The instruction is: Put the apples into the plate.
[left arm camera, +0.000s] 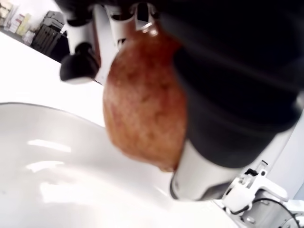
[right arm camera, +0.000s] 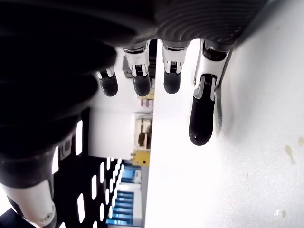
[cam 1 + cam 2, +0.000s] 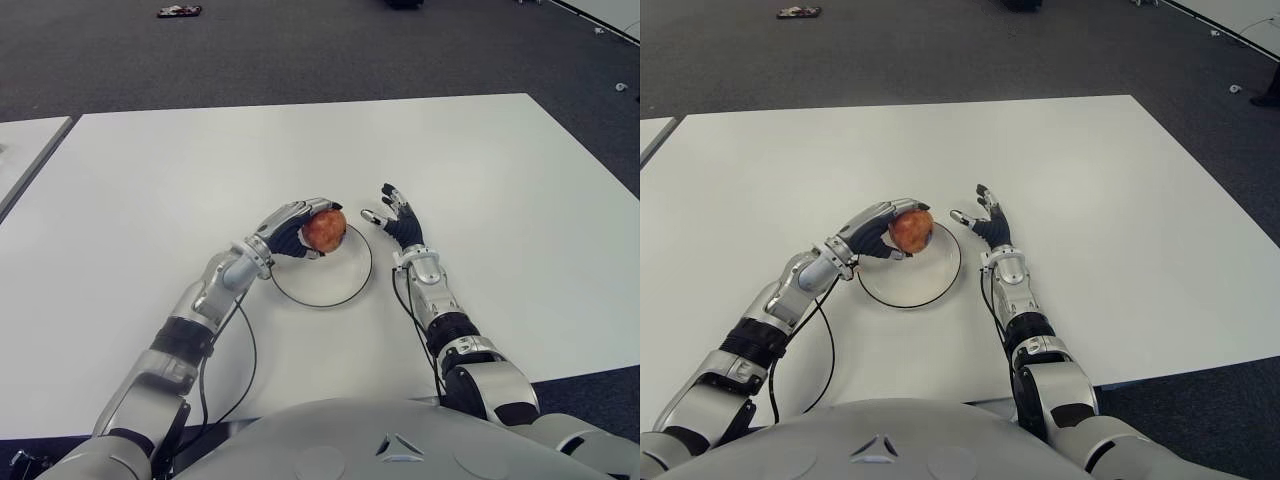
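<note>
On the white table (image 3: 150,180), left hand (image 3: 292,228) clamps apple (image 3: 324,229), partly hiding plate (image 3: 345,296).

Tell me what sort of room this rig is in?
Probably a lab or office test space: a plain white table on dark grey carpet, bare except for a white plate and the apple in the left hand.

G1 body, appearance
Silver-grey arm shells, black joint bands, loose black cables; fingers (image 2: 203,116) silver with black tips.
</note>
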You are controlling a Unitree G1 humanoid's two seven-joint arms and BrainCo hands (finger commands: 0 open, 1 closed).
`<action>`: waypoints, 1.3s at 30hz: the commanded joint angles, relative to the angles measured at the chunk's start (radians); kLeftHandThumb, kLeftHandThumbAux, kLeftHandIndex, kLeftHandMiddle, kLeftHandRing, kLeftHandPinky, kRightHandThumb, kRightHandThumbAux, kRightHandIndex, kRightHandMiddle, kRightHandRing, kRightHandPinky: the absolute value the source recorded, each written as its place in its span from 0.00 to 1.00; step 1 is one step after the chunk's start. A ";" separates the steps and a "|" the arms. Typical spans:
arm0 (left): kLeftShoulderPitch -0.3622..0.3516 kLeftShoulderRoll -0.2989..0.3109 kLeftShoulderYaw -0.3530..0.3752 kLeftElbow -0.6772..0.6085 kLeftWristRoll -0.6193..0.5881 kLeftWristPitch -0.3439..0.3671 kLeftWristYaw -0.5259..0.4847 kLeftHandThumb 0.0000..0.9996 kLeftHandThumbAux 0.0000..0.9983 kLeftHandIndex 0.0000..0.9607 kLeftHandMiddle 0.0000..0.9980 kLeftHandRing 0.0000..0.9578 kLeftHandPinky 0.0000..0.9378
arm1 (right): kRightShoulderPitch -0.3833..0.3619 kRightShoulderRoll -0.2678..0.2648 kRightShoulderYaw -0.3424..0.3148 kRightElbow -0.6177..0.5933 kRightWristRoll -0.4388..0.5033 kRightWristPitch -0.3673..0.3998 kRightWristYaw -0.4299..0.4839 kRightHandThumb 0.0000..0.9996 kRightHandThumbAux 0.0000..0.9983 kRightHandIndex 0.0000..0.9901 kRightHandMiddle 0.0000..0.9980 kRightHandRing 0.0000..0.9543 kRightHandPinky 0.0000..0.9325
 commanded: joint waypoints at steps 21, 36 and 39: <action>0.021 0.011 -0.034 0.006 0.002 0.007 0.002 0.74 0.70 0.46 0.84 0.88 0.89 | 0.050 0.003 0.001 0.048 0.006 0.032 0.015 0.05 0.67 0.00 0.00 0.00 0.05; 0.018 0.023 -0.019 -0.011 -0.019 -0.171 0.079 0.71 0.69 0.46 0.73 0.72 0.72 | 0.051 0.006 0.006 0.047 -0.001 0.038 0.008 0.08 0.70 0.00 0.00 0.02 0.09; 0.026 0.038 -0.025 -0.051 -0.083 -0.161 -0.002 0.48 0.44 0.36 0.36 0.30 0.30 | 0.051 0.007 0.006 0.047 -0.002 0.039 0.004 0.09 0.70 0.00 0.00 0.02 0.10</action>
